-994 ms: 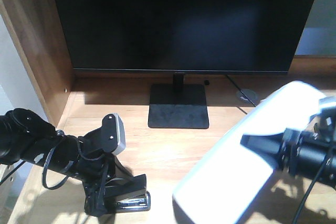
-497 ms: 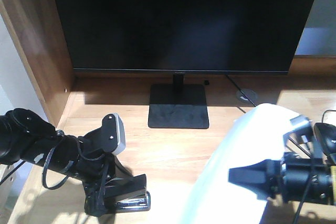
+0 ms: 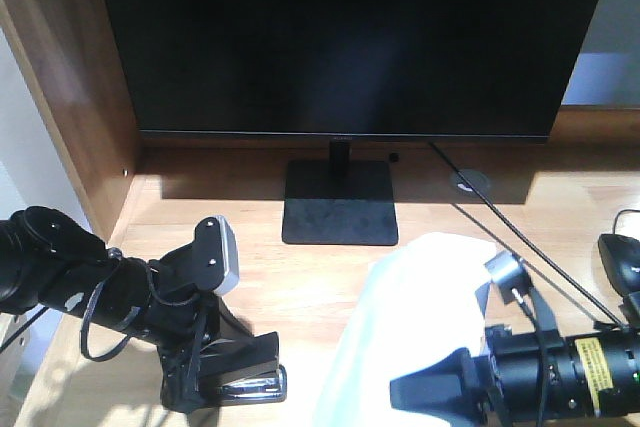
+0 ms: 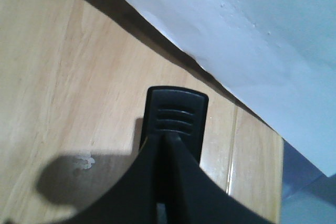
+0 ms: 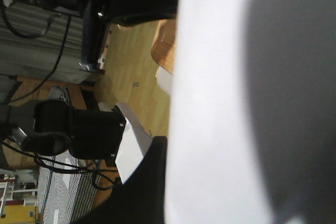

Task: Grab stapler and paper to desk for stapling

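Hold the stapler (image 3: 255, 372) steady in the left claw (image 3: 205, 382), clenched on it from both sides, low at the front left of the tabletop (image 3: 300, 282); touching the wood or just above it, hard to say which. Treat the paper (image 3: 425, 297) as the delicate part: pinched near one edge in the right claw (image 3: 435, 395), arched up over that arm, right of the stapler and in front of the monitor stand (image 3: 340, 202).

Lower the right wrist gently and level it, so as to lay the sheet flat rather than fold it. Aim for the bare wood between stapler and mouse (image 3: 620, 252), clear of the stand. Bring a corner of the sheet close to the stapler's far end, seen from the left wrist to point towards the sheet's edge, a little apart from it. Let go only once most of the sheet lies flat. Watch for the curl springing back, or for a slide off the front edge.
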Motion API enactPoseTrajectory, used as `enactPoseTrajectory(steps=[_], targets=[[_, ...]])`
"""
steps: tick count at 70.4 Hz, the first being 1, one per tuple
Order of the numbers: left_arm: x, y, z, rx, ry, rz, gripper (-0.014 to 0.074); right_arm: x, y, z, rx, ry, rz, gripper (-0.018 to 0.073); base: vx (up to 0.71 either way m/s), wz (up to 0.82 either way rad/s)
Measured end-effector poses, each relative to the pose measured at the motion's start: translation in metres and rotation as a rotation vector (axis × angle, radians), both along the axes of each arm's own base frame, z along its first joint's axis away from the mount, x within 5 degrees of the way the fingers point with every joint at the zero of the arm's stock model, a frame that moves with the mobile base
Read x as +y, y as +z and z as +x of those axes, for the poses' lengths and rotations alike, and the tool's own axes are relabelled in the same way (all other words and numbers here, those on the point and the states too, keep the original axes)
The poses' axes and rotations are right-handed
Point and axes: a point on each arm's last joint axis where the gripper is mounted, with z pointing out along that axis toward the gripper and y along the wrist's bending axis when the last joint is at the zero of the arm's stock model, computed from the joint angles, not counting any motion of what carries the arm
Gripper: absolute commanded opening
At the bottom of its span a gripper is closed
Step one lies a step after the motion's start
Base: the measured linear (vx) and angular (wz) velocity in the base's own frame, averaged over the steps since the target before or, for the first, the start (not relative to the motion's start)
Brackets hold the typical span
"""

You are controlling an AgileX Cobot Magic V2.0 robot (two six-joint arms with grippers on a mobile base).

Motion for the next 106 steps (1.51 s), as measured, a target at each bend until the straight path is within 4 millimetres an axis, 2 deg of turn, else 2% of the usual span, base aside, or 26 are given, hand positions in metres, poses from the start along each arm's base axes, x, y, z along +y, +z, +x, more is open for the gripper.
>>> enactPoseTrajectory(steps=[16,57,80,106], targets=[[0.000,0.000,0.000,0.000,0.000,0.000,-0.0006,-0.004,-0.019,0.001,0.030,0.035,-0.096,-0.0003,0.00,0.00],[0.000,0.000,0.000,0.000,0.000,0.000,-0.0006,-0.003,-0.018,0.001,-0.139,0.125,-0.093,-0.0003,0.00,0.00],[0.000,0.000,0.000,0.000,0.000,0.000,-0.0006,-0.003,-0.016,0.013,-0.151,-0.014,-0.071,-0.0003,0.00,0.00],[0.000,0.000,0.000,0.000,0.000,0.000,-0.0006,-0.002,-0.040,0.017,-0.067,-0.003,-0.052,-0.0003,0.00,0.00]])
